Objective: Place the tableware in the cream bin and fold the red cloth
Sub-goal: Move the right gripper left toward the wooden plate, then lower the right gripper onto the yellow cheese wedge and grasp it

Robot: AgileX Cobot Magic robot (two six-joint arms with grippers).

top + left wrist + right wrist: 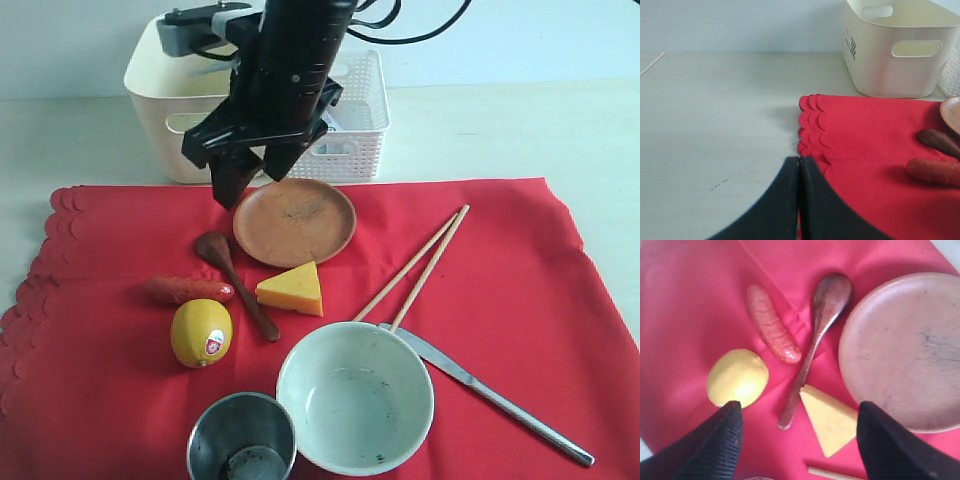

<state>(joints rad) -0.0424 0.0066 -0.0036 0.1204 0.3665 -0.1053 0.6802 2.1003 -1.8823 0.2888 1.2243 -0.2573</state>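
Upper centre of the exterior view: right gripper (250, 180) hangs over the left rim of the brown plate (295, 222), jaws wide apart, nothing in them. Left gripper (799, 165) is pressed together, empty, well above the table by the scalloped edge of the red cloth (520, 270).

All the tableware sits on the cloth: plate, dark wooden spoon (235, 280), chopsticks (415, 265), steel knife (490, 395), pale green bowl (355, 395), steel cup (240, 440). Cream bin (165, 100) is upper left, behind the cloth.

Target looks like plate or spoon, can't tell which.
- Plate: pinch the rim, one finger inside, one outside.
- Spoon: straddle the handle mid-length, since the cheese (292, 290) and sausage (190, 290) crowd it.

Descend straight and don't snag the fabric.
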